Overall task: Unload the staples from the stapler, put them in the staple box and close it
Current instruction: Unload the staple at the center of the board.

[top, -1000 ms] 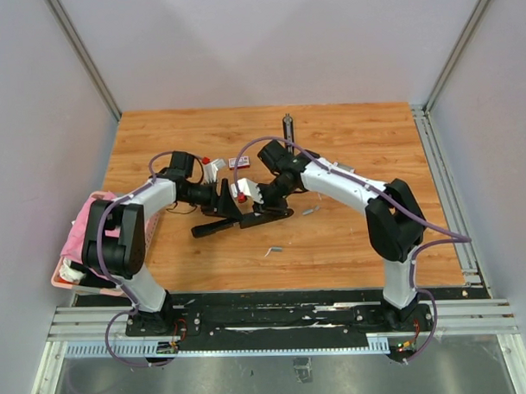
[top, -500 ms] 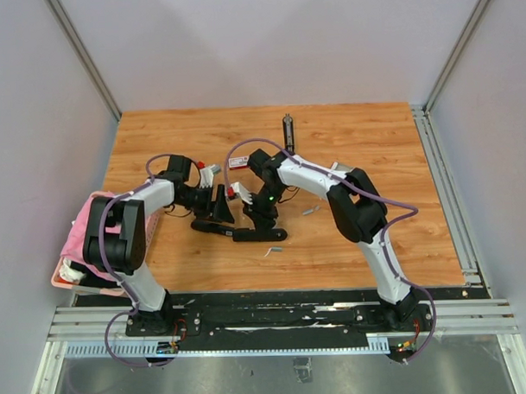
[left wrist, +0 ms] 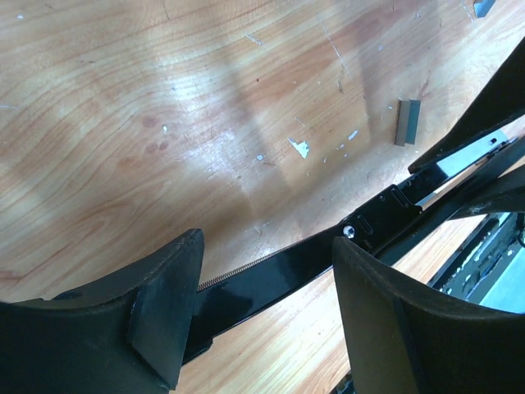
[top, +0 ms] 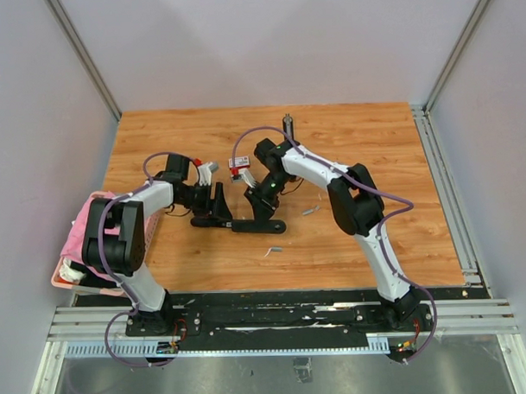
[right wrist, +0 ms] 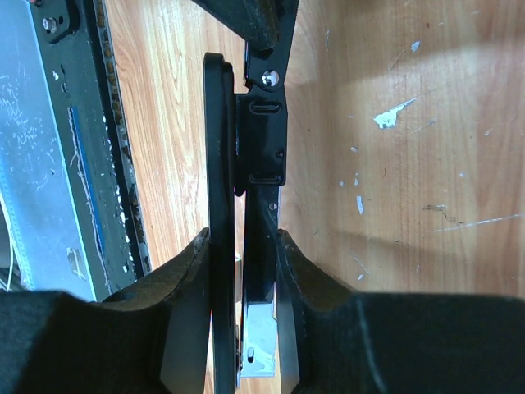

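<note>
Right claw (right wrist: 244, 246) is pinched tight on the stapler (top: 255, 225), its two pads squeezing the black base and the upper rail together from either side. This most likely keeps the opened tool from sliding on the table (top: 365, 150) while the magazine is worked. Left claw (left wrist: 262, 279) stands about half open, astride the stapler's long bar with its thin spring. Whether a pad touches that bar is unclear, and it clamps nothing. Loose staples (top: 274, 249) lie on the wood just on the near side of the stapler, with a second short strip off to its right, so part of the load looks to be out already. Whether any remain in the channel cannot be seen. Both arms fold inward toward the middle: the right reaches far across with its wrist bent down, and the left runs low from its own side, forearm nearly level.
</note>
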You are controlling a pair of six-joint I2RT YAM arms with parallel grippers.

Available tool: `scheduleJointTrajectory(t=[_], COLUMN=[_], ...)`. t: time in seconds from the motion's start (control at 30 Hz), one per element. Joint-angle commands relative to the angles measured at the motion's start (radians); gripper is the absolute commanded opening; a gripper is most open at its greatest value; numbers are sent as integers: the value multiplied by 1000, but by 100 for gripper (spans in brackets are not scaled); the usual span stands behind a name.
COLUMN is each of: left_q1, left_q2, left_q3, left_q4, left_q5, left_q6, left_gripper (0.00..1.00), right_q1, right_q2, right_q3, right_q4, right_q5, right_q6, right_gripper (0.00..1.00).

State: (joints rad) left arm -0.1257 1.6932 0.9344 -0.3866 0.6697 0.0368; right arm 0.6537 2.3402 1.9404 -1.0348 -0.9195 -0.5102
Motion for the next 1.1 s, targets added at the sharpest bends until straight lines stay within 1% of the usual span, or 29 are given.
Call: scheduleJointTrajectory(t=[0.0,0.23,0.37,0.57,0.63,0.8,0.93,1.07], left_q1=[8,8,12,39,55,113,124,124], left_q2=[-23,-17,-27,-45,-54,-87,-104,-111], left_q3=[-24,-22,-18,2,24,91,149,182], left_q4=[7,8,6,-8,-22,-43,-71,-82], left_q5=[-16,-2,6,32,44,87,107,147], left_q6=[-6,-5,-7,-12,-7,3,35,64], left_gripper=[68,68,68,68,68,69,69,70], right_q1=[-8,32,70,131,154,216,268,311], right_q2=[-16,-77,-117,-161,-183,-260,-324,-367], right_q3=[72,104,77,42,16,-112,-211,-275], right_q4=[-23,-30,-3,53,90,210,320,409], right_q5=[0,227,380,537,606,761,874,977], right_q6=[38,-34,-89,-155,-183,-271,-322,-361], right_gripper=[9,8,8,8,8,8,8,8])
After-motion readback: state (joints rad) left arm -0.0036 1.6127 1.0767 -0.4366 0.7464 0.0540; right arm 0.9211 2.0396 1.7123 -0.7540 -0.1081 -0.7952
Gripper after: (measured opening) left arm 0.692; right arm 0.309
